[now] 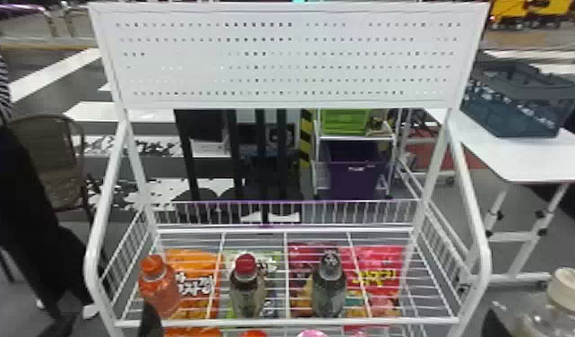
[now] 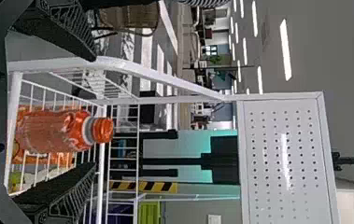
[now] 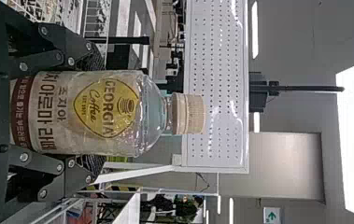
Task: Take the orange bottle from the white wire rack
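I seem to be working in a large indoor hall, a lab or exhibition space; I can't tell which. A white wire rack [image 1: 291,321] with a perforated white header panel [image 1: 282,62] displays glossy snack bags [image 1: 197,295] like a small shop. Around it I see long ceiling strip lights [image 2: 285,49], dark flooring with broad white stripes [image 1: 53,74], a yellow-and-black striped post [image 1: 306,139] and a green exit-style sign [image 3: 272,215].
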Motion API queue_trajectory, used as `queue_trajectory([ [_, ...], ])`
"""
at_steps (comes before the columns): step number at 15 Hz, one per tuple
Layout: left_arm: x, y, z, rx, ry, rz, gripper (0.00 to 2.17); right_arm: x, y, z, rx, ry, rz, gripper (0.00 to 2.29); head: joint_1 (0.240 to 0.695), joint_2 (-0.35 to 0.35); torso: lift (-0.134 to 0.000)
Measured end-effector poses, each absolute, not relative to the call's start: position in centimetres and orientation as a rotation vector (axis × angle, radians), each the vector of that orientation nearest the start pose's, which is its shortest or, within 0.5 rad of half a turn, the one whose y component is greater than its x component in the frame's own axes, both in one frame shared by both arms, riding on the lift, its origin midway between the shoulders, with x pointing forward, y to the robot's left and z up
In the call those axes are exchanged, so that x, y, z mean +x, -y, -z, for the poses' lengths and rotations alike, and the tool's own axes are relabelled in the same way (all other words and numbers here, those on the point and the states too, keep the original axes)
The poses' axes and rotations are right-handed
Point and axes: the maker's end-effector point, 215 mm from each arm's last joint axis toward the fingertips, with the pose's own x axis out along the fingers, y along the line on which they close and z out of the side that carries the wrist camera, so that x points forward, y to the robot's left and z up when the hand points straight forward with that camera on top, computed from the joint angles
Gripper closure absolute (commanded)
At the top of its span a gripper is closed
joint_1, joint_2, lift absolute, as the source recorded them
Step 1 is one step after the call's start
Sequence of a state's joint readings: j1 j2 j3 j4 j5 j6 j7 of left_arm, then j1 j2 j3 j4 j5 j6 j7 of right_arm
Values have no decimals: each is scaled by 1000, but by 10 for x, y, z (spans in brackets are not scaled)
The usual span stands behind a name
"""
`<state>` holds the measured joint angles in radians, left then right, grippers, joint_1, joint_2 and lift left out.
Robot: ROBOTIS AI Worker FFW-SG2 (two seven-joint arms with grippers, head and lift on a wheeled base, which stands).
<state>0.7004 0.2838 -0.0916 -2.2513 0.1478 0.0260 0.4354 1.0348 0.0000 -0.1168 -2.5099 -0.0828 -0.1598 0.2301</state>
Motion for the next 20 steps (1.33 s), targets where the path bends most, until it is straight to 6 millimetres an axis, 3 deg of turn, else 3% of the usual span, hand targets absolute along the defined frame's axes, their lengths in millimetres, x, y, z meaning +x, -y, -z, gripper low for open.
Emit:
queue_trajectory([
  [4, 378, -248, 355, -41, 20, -156, 87, 310, 225, 235, -28, 60, -162, 1008, 499, 0, 0],
  [9, 391, -236, 400, -28, 13, -124, 87, 308, 228, 238, -34, 59, -159, 1008, 499, 0, 0],
  [14, 418, -245, 438, 13, -25, -134, 87, 306, 232, 238, -34, 56, -152, 1008, 499, 0, 0],
  [20, 456, -262, 446, 2, -16, -127, 87, 307, 233, 234, -45, 54, -152, 1008, 499, 0, 0],
])
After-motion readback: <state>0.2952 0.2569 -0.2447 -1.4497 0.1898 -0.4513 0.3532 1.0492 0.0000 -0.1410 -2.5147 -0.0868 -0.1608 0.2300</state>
